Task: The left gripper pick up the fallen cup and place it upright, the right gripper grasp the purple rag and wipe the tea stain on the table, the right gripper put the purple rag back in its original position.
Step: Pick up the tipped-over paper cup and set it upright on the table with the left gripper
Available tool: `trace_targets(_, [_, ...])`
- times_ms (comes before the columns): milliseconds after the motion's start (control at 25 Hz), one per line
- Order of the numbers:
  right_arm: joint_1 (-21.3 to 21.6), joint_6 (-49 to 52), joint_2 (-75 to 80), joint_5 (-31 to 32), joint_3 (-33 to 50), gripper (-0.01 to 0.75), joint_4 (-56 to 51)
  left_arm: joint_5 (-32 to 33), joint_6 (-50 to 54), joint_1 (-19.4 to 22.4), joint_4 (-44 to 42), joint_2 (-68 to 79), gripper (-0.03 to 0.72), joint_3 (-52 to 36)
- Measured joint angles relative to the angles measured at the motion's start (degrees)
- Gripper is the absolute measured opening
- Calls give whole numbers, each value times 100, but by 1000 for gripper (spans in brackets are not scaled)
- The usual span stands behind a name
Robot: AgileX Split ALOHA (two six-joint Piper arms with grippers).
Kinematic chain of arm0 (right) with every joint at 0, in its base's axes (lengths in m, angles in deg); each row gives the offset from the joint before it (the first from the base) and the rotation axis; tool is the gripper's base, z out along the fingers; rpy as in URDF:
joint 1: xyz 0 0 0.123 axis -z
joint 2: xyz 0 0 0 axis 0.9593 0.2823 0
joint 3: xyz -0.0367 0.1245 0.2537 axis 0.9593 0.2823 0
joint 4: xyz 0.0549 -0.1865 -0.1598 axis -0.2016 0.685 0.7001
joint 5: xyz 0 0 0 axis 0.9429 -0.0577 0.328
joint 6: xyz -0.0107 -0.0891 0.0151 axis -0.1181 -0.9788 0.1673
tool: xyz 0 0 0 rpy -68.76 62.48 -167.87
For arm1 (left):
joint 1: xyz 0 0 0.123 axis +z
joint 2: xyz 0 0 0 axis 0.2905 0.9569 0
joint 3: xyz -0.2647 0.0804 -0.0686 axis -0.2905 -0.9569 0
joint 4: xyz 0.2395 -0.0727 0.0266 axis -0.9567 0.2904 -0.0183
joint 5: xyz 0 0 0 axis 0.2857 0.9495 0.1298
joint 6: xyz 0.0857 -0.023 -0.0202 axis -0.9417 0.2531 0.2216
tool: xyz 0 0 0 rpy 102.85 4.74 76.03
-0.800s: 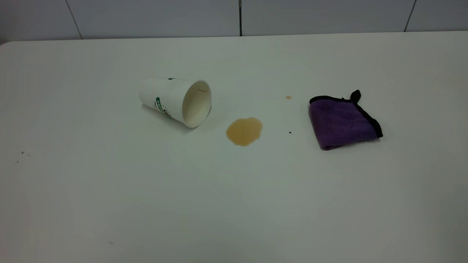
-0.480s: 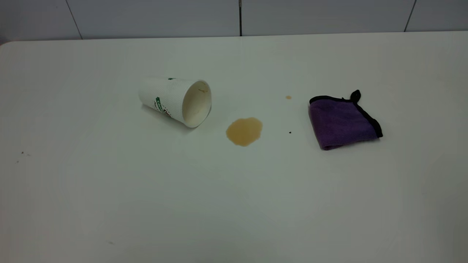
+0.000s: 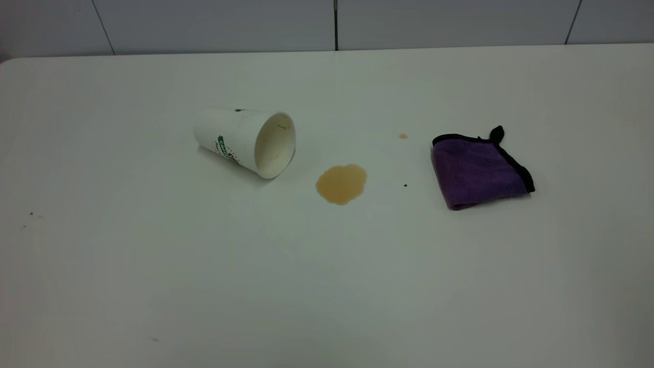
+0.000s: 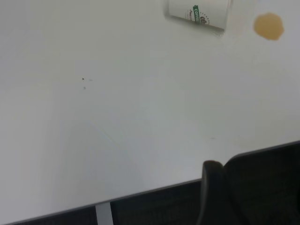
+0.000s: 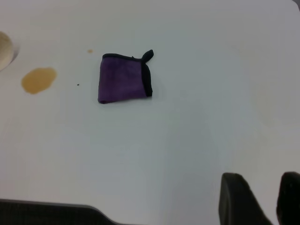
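Cup [image 3: 244, 141]: on its side, mouth toward tea stain [image 3: 341, 183]. Purple rag [image 3: 480, 169]: folded, beyond the stain. Right gripper [image 5: 262, 199]: jaws apart, grasping nothing. Left gripper [image 4: 220, 192]: jaws open.

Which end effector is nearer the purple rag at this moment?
Right. The right end effector sits back at the table's near edge with the purple rag ahead of it. The left wrist view shows only the fallen cup and tea stain, no rag.

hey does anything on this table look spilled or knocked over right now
Yes. The paper cup lies on its side, mouth toward a brown tea stain on the table. A smaller brown spot sits near the folded purple rag, which looks undisturbed.
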Motion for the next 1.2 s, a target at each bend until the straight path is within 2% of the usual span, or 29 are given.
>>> trace_targets(880, [0, 0, 0, 0, 0, 241, 0, -68, 0, 0, -120, 40, 441, 35])
trace_targets(1040, [0, 0, 0, 0, 0, 241, 0, -444, 0, 0, -252, 657, 441, 166])
trace_targets(1200, [0, 0, 0, 0, 0, 241, 0, -1395, -18, 0, -263, 1642, 444, 173])
